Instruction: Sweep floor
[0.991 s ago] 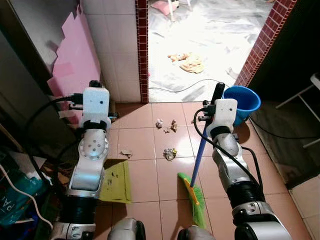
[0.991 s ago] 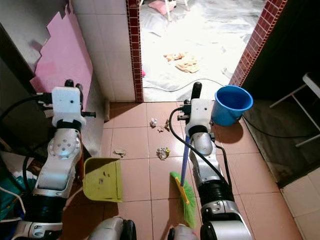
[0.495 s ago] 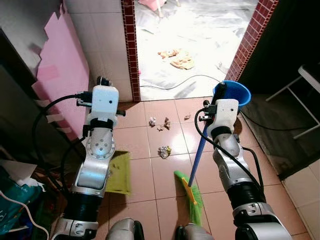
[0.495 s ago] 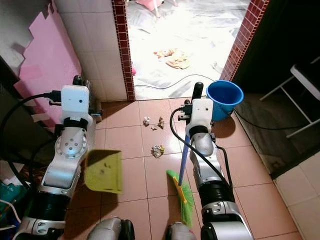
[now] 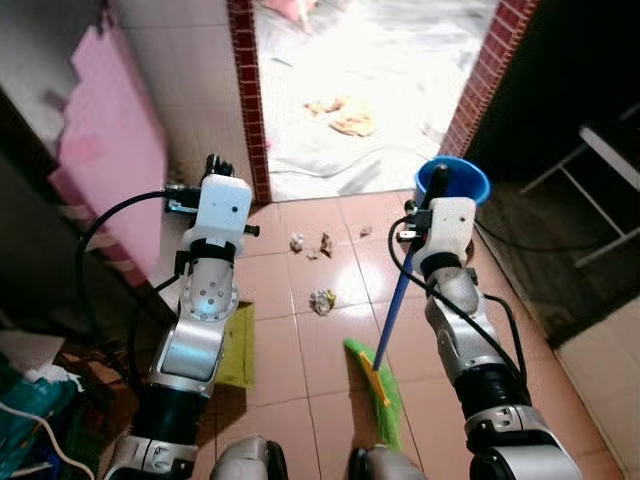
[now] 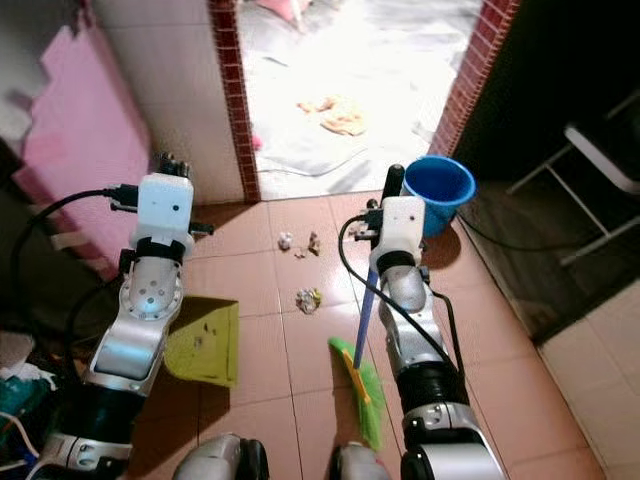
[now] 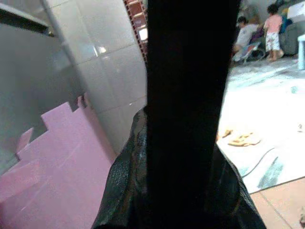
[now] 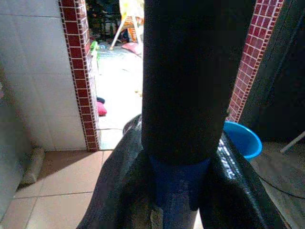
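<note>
Here right fingers (image 8: 177,210) clamped on broom (image 5: 398,300); left fingers (image 7: 162,191) clamped on dustpan (image 6: 205,343) handle

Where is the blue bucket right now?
In the head views the blue bucket stands on the tiled floor ahead on the robot's right, beside the red brick doorpost and just beyond the right claw.

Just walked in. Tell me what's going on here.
The robot is sweeping a tiled floor. Its right pincer is clamped on a blue-handled broom, green bristles on the tiles. Its left pincer holds a yellow-green dustpan low on the floor. Crumpled litter lies ahead, unswept, near a blue bucket.
</note>
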You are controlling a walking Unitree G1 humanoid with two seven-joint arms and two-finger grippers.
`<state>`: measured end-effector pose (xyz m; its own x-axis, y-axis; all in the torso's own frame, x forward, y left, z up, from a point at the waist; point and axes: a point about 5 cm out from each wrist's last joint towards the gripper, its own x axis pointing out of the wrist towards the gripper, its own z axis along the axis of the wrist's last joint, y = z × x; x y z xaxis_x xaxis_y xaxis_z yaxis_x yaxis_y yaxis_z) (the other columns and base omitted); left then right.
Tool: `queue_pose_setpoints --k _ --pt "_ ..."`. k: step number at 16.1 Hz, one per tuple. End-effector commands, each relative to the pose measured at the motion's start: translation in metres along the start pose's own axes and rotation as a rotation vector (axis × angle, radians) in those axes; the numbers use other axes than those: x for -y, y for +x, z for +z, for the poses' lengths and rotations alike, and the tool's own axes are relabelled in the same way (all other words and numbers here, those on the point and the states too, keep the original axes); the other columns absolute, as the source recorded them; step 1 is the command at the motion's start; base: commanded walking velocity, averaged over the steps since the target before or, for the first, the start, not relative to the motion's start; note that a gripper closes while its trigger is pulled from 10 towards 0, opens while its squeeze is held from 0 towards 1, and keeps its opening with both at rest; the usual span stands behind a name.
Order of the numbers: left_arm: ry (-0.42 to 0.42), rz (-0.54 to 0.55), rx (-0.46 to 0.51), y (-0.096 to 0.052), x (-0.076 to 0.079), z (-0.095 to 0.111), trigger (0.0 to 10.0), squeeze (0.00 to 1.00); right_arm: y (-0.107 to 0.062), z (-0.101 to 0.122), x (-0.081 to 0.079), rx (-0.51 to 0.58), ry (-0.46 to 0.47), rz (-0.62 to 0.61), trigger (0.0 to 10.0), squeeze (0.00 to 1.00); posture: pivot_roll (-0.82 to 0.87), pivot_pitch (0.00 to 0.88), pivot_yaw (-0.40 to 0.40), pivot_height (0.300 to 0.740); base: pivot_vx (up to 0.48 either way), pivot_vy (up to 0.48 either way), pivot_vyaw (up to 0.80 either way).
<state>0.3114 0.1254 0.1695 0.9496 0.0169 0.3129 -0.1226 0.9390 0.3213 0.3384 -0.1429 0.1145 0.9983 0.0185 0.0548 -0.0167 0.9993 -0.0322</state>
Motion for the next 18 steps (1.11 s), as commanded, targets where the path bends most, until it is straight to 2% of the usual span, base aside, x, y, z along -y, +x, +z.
queue_pose_setpoints --k 1,2,6,11,13,14,16,17,18 --pt "-0.036 -0.010 0.071 0.005 0.002 0.014 10.0 0.00 0.001 0.004 0.001 0.013 -0.011 -0.005 10.0 0.00 -0.02 0.082 0.004 0.740 0.000 0.000 0.00" --pt "-0.085 -0.065 0.065 0.004 0.010 0.015 10.0 0.00 0.001 0.004 0.000 0.014 -0.010 -0.002 10.0 0.00 -0.02 0.082 0.004 0.740 0.000 0.000 0.00" --pt "-0.065 -0.071 0.044 0.004 0.013 0.009 10.0 0.00 0.001 0.004 0.000 0.013 -0.011 0.003 10.0 0.00 -0.02 0.082 0.003 0.740 0.000 0.000 0.00" --pt "-0.141 -0.158 -0.046 0.003 0.029 -0.006 10.0 0.00 0.000 0.003 -0.002 0.007 -0.015 0.021 10.0 0.00 -0.02 0.082 0.000 0.740 0.000 0.000 0.00" --pt "-0.165 -0.156 -0.095 0.000 0.033 -0.009 10.0 0.00 0.000 0.003 -0.005 0.012 -0.031 0.051 10.0 0.00 -0.02 0.084 0.002 0.740 0.000 0.000 0.00" --pt "-0.173 -0.146 -0.122 -0.003 0.032 -0.012 10.0 0.00 -0.001 0.003 -0.007 0.016 -0.041 0.063 10.0 0.00 -0.02 0.085 0.002 0.740 0.000 0.000 0.00" --pt "-0.183 -0.049 -0.195 -0.011 0.020 -0.023 10.0 0.00 -0.002 0.001 -0.006 0.007 -0.043 0.072 10.0 0.00 -0.02 0.092 0.000 0.740 0.000 0.000 0.00" --pt "-0.196 -0.007 -0.216 -0.014 0.013 -0.026 10.0 0.00 -0.002 0.001 -0.006 0.005 -0.049 0.084 10.0 0.00 -0.02 0.093 -0.001 0.740 0.000 0.000 0.00" --pt "-0.217 0.082 -0.255 -0.018 0.001 -0.031 10.0 0.00 -0.002 0.002 -0.008 0.018 -0.081 0.110 10.0 0.00 -0.01 0.100 -0.005 0.740 0.000 0.000 0.00"
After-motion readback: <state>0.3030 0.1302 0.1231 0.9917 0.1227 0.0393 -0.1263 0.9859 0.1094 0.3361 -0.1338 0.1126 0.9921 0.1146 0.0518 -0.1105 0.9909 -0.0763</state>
